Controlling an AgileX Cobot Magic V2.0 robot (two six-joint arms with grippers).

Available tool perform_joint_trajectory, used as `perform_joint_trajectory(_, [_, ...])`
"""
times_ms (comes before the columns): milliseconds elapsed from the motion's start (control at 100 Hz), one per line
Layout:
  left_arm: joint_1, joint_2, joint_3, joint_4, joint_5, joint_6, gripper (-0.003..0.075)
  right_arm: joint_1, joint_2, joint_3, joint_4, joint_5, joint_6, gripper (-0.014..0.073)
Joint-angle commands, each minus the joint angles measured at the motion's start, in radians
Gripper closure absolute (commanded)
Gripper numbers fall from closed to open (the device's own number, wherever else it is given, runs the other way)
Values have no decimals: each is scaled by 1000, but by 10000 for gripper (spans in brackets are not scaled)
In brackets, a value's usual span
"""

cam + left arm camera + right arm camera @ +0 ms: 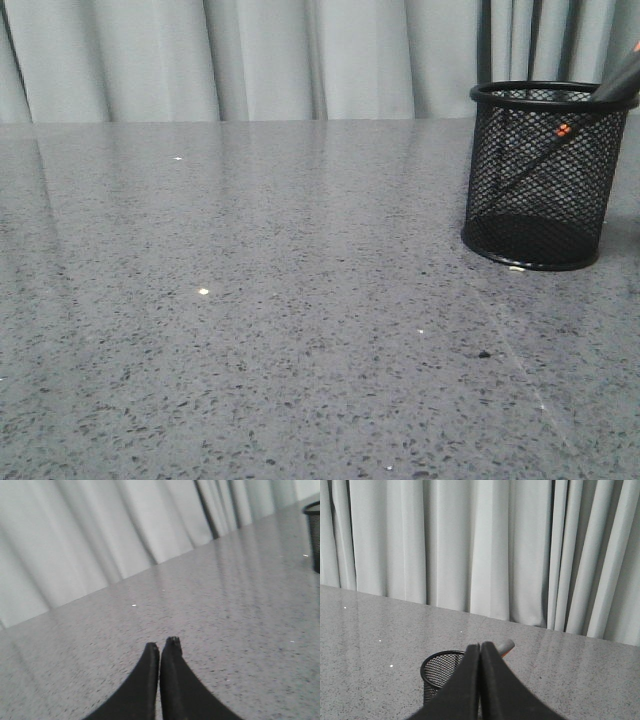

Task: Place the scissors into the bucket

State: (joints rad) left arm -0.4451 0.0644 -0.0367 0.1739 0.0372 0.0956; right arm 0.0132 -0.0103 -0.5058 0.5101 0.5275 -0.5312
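Soft even light; faint glare on table (300, 300); left wrist view perhaps slightly blurred.

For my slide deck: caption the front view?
Scissors rest tilted inside the black mesh bucket on the grey table.

Looks like a plain test setup in a lab or studio kind of room rather than anyone's home: just a big grey speckled stone-look table (250, 330) with pale grey pleated curtains (250, 55) hung right behind it as a backdrop, closing off whatever's past them. The only desk-type thing around is a black wire-mesh bucket (545, 180), basically an office pen cup, sitting near the table's right side with the scissors (565, 131) standing in it. No furniture, shelves or clutter show up, so I can't pin down the room any closer than that.
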Motion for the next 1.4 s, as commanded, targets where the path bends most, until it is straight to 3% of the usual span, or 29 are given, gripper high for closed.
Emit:
perform_joint_trajectory(0, [103,11,53,-69,-252,-28,740,-4,15,-19,15,-69,-7,639])
perform_joint_trajectory(40, [144,11,79,-68,-276,-59,740,-4,15,-19,15,-69,-7,639])
perform_joint_trajectory(180, [230,9,77,-71,-149,-85,740,-4,15,-19,15,-69,-7,639])
perform_joint_trajectory(400, [316,-47,77,-114,169,-85,740,-4,15,-19,15,-68,-7,639])
perform_joint_trajectory(510, [332,-97,77,-148,255,-85,740,-4,15,-19,15,-68,-7,639])
perform_joint_trajectory(1390, [332,-94,77,-150,250,-85,740,-4,15,-19,15,-60,-7,639])
